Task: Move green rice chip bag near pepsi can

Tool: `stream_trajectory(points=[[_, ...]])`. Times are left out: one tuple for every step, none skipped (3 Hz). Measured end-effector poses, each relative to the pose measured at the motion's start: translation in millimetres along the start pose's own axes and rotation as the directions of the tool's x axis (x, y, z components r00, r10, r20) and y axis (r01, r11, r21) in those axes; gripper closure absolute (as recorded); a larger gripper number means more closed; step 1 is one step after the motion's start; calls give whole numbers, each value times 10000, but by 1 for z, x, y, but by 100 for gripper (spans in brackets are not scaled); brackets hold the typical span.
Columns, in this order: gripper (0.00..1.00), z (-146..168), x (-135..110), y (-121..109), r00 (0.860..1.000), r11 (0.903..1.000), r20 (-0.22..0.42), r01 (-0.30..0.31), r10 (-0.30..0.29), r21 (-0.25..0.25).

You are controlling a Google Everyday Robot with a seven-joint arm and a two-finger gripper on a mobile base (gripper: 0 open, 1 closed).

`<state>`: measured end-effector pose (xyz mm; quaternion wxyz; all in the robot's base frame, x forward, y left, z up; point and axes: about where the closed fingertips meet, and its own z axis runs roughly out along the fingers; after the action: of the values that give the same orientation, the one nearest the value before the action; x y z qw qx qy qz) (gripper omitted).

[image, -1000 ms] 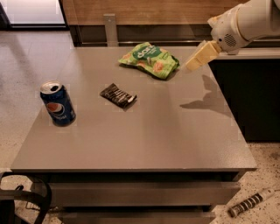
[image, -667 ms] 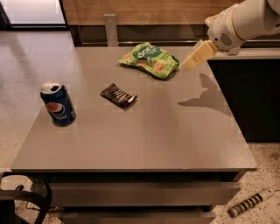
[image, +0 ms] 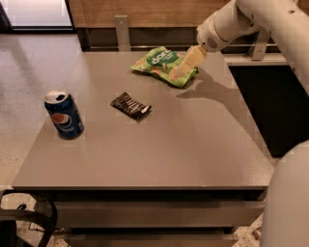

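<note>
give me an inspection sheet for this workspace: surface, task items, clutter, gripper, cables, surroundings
surface: grey table, flat top, with a lower shelf edge visible under the front.
job's things: green rice chip bag lies flat at the far middle of the table; pepsi can stands upright near the left edge, well apart from the bag.
clutter: black wrapper lies between bag and can, touching neither.
grippers: gripper is at the bag's right edge; contact cannot be told.
cables: dark loop sits below the table at lower left; cannot tell if it is a cable.
surroundings: light floor at left, wooden wall and metal rail behind.
</note>
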<state>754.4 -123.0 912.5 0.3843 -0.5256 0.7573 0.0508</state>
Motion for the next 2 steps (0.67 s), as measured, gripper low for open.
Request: stream_trajectory(points=[[0,36,-1,-3,9997,9993,-217,-95,87,-373],[0,60,10,0,9976,9968,-517,-483,450,-632]])
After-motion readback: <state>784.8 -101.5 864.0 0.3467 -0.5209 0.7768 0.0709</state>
